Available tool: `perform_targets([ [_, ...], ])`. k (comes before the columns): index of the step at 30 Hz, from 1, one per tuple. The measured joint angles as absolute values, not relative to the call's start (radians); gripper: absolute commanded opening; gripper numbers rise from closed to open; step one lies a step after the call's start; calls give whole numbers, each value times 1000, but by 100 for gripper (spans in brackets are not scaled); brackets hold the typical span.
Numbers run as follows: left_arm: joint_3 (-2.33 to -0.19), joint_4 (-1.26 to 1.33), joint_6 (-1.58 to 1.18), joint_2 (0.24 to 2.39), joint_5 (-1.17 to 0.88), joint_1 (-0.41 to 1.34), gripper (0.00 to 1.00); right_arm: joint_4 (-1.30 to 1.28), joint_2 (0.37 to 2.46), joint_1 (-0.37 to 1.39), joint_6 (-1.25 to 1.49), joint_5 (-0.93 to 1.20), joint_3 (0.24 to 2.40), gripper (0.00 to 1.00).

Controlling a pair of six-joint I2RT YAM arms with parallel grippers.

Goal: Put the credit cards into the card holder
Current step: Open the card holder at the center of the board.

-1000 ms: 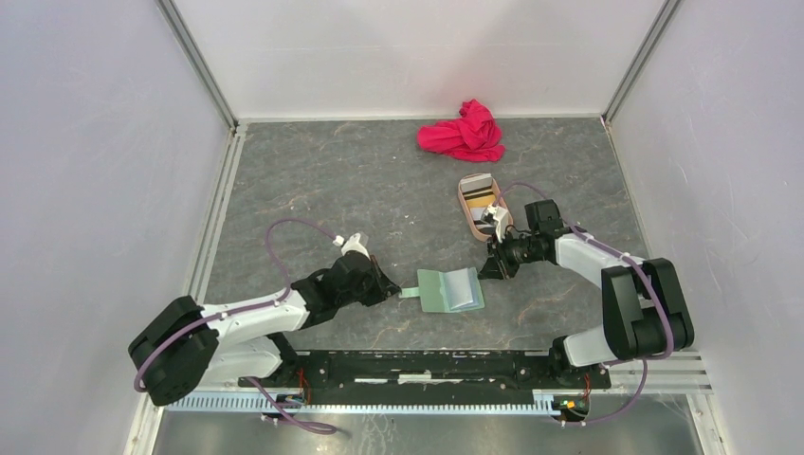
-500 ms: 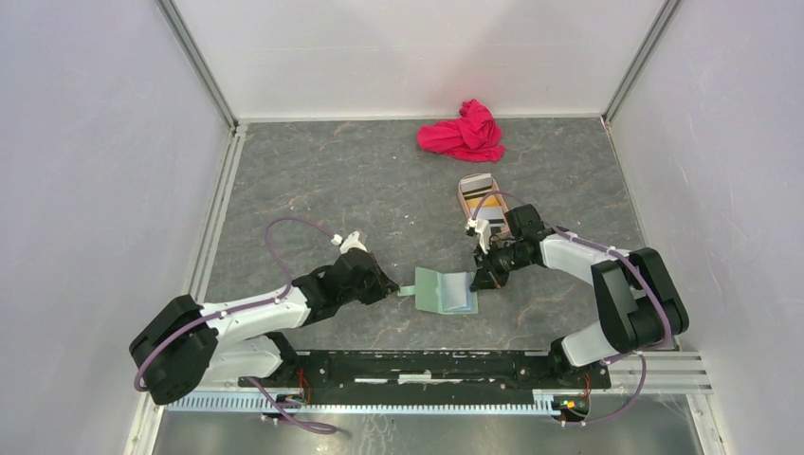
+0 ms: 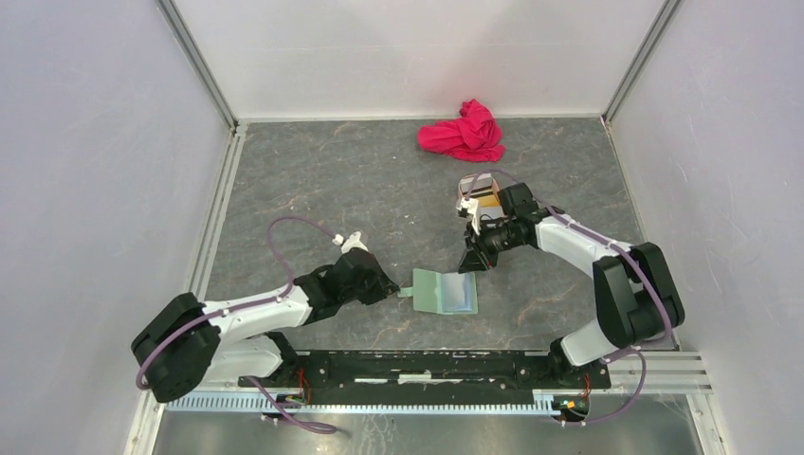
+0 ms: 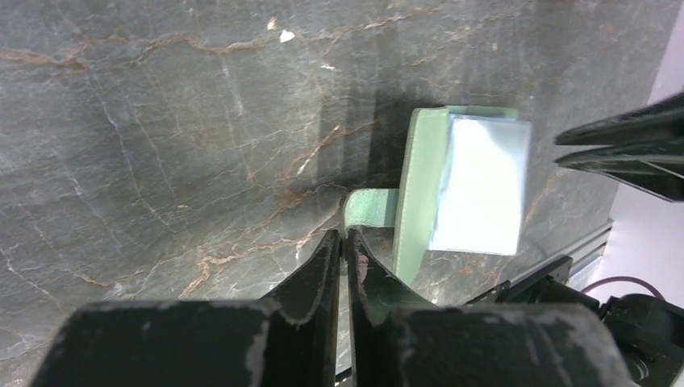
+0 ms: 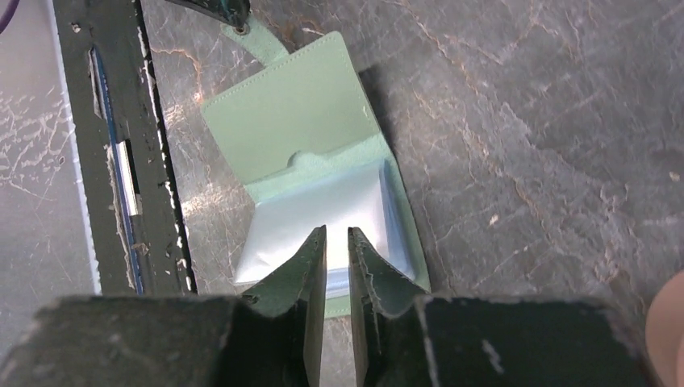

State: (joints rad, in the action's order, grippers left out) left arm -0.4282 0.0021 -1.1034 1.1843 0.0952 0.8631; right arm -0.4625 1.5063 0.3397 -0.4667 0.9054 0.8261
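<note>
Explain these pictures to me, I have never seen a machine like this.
These are two robot arms bolted at the near edge of a grey stone-patterned table, each ending in a two-finger gripper. The wide picture looks down from above and behind them; the other two come from a small camera on each wrist. On the table lie an open sage-green card holder, a pinkish tray with credit cards in it, and a red cloth. The left gripper pinches the holder's strap. The right gripper hangs over the holder's pale lining, fingers almost together; whether a card sits between them cannot be seen.
</note>
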Motion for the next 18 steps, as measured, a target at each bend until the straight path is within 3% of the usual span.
perform_targets([
  [2, -428, -2, -1094, 1154, 96, 863, 34, -477, 1539, 357, -476, 912, 860, 22],
  [5, -428, -6, -1076, 1079, 100, 860, 44, -503, 1583, 390, -484, 918, 903, 24],
  [9, -428, -7, -1035, 960, 104, 859, 48, -542, 1580, 411, -521, 920, 950, 32],
  [18, -451, -44, -886, 769, 67, 859, 53, -502, 1345, 336, -574, 916, 810, 31],
])
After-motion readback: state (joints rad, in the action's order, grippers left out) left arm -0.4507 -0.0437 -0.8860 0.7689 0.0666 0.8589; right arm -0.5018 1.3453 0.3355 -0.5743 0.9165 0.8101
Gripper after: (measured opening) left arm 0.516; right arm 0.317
